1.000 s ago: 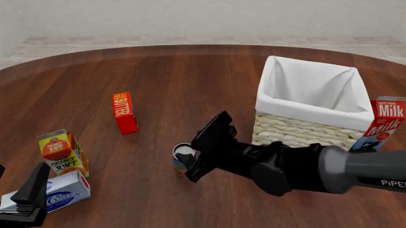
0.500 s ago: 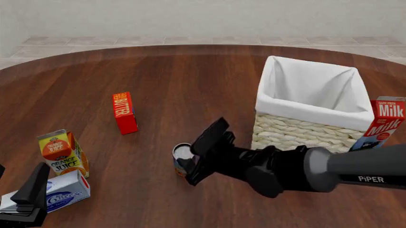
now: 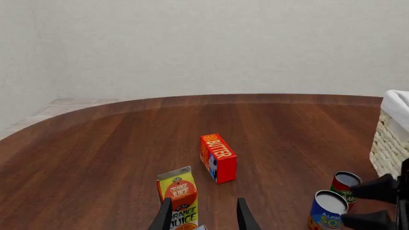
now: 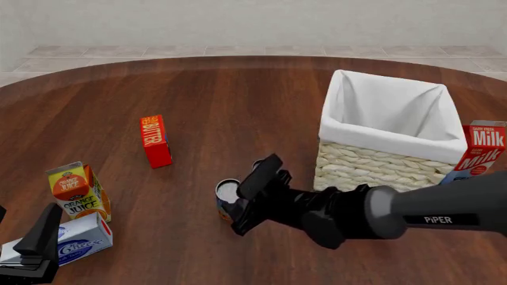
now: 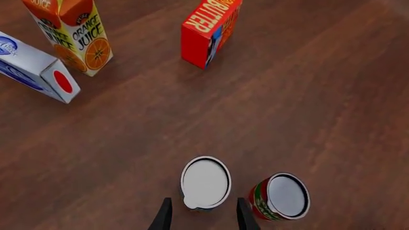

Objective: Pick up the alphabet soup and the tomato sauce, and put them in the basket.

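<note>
The alphabet soup (image 4: 225,196) is a small can with a silver top and a blue-over-orange label, standing upright on the dark wood surface (image 4: 237,107) low in the middle of the front view. The right tool (image 4: 247,199) hangs over it with its fingers spread, covering most of the label. The tomato sauce (image 5: 280,196), silver-topped with a red and green label, stands just beside the soup; in the front view it is almost wholly hidden behind the arm. The basket (image 4: 380,163), pale wicker lined in white, sits right of centre. The left tool (image 3: 202,218), cut off at the frame's lower edge, is spread and holds nothing.
</note>
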`<state>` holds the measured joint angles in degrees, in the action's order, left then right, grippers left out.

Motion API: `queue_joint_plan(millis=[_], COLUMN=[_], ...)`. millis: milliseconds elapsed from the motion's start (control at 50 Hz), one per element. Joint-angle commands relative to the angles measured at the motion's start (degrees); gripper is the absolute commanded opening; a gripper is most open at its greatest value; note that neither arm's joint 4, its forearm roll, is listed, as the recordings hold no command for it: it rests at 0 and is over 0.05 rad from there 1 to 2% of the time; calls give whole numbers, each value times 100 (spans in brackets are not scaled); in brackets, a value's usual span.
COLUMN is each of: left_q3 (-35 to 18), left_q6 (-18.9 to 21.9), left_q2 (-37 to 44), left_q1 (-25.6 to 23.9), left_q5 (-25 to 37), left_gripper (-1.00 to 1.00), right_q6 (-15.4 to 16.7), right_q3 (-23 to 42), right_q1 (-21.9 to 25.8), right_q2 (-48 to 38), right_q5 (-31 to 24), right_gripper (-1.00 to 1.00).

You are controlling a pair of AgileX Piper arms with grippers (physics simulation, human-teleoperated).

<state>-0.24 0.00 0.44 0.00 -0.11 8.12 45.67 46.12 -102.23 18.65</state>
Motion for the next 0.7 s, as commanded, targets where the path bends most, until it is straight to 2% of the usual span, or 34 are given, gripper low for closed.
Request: queue_joint_plan(millis=[20,700], left_q3=[0,0], left_q6=[-1,0], left_q2=[0,0], left_q1=[0,0], left_q5=[0,0], left_gripper=[100,100], right_q6=[-1,18], right_q3=[29,99], right_q1=[-8,-10], right_q2=[-159,-573], right_q5=[78,357], right_gripper=[100,100])
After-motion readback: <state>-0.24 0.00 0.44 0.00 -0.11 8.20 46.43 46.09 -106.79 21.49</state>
